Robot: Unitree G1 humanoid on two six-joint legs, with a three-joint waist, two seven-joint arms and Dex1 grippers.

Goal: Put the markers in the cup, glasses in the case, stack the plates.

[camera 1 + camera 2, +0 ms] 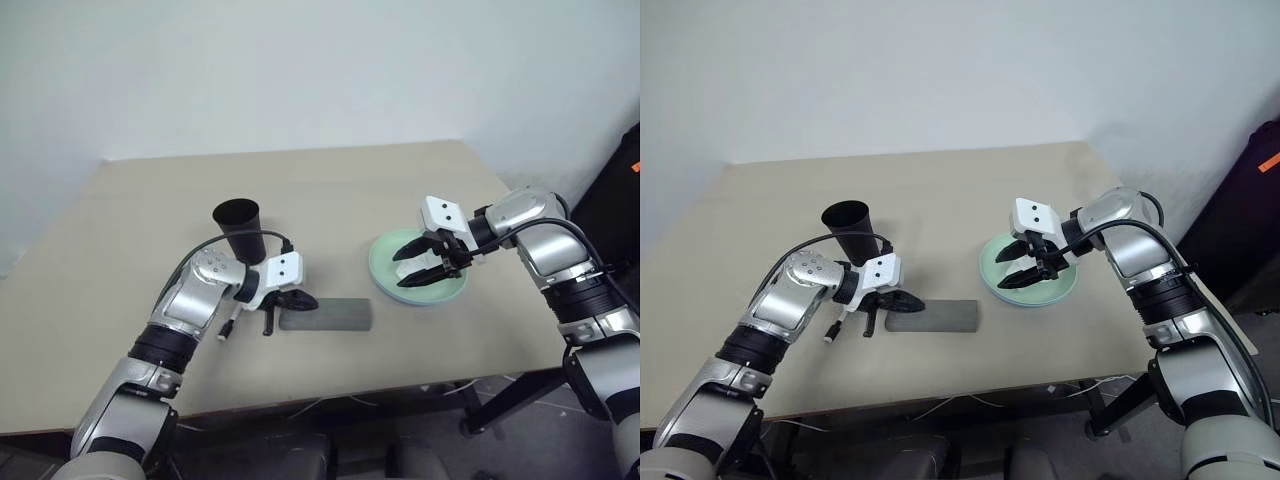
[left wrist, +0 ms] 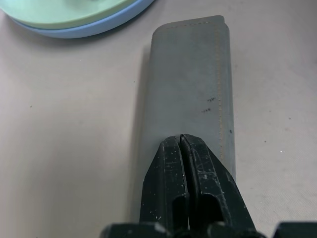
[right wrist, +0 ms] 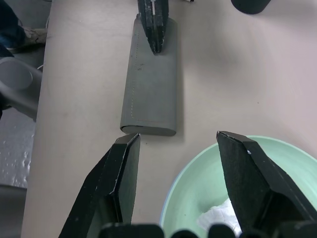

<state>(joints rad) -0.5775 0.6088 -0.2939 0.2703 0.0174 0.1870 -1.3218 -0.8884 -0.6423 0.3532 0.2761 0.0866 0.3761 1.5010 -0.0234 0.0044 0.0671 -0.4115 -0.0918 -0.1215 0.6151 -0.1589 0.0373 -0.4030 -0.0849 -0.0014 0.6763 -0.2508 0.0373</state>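
The grey case (image 1: 325,316) lies closed on the table. My left gripper (image 1: 300,300) is shut and empty, its tips (image 2: 182,141) over the case's left end. The black cup (image 1: 238,228) stands upright just behind that arm. One white marker with black ends (image 1: 228,325) lies under the left forearm. The mint green plate (image 1: 385,255) sits stacked on the light blue plate (image 2: 99,27), right of the case. My right gripper (image 1: 425,262) hangs open above the plates with nothing between its fingers (image 3: 124,173). The glasses are hidden.
A crumpled white tissue (image 3: 218,218) lies in the green plate. The beige table (image 1: 330,190) has free room behind the cup and plates. Its front edge runs close below the case. A dark object stands off the table's right side.
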